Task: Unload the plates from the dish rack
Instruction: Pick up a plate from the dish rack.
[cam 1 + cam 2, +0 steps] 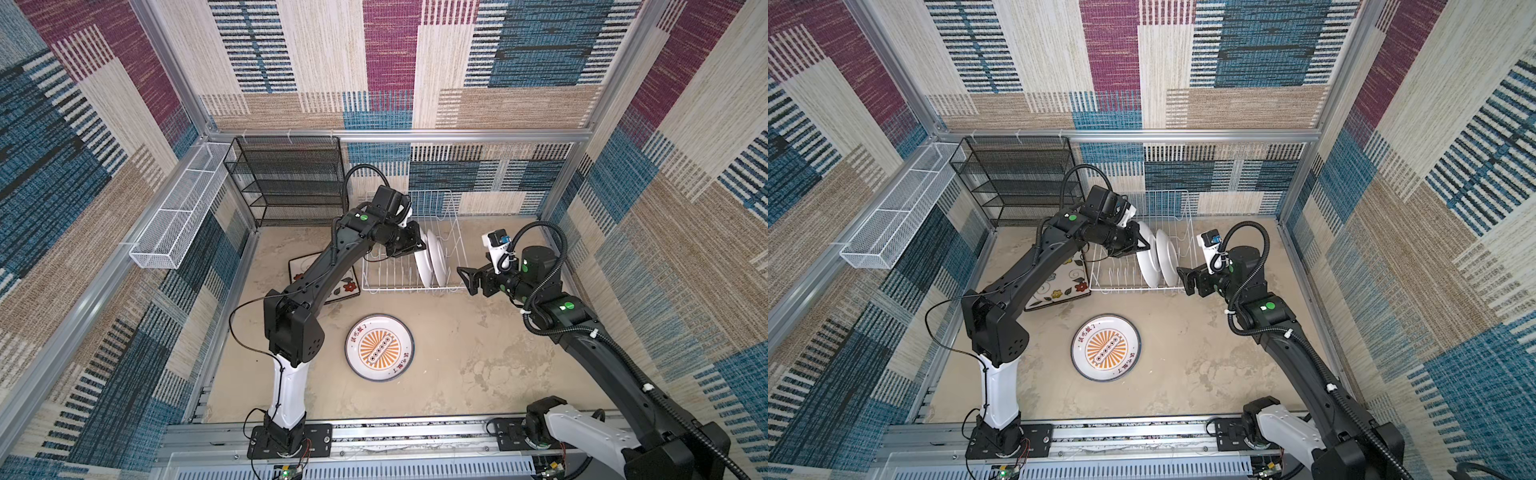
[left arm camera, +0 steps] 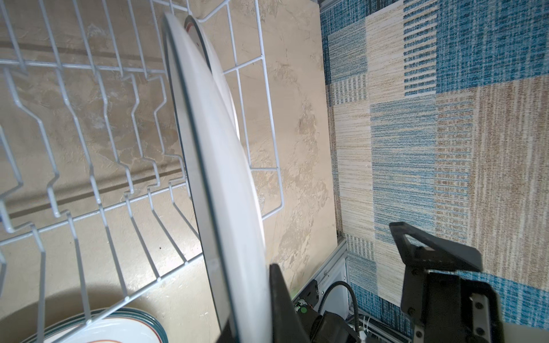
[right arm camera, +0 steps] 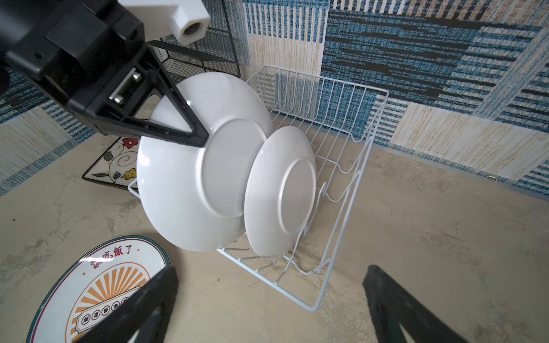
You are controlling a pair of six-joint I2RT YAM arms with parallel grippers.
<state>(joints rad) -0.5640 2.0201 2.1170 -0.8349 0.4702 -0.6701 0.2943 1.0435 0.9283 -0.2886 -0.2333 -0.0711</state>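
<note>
Left: square plate (image 1: 1059,286) and sunburst plate (image 1: 379,347) flat on the surface | Centre: our left gripper (image 1: 417,245) clamps the rim of the larger round plate (image 1: 423,266), on edge in the dish rack (image 1: 374,289); smaller plate (image 1: 440,262) in the next slot | Handling: we judge it stiff, glazed, slippery, breakable; bite deep on the rim | Right: our right gripper (image 1: 468,281) gapes, empty

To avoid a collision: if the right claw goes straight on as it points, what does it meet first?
The right claw would probably meet the end wires of the dish rack first, the smaller plate just behind; depth is unclear.
</note>
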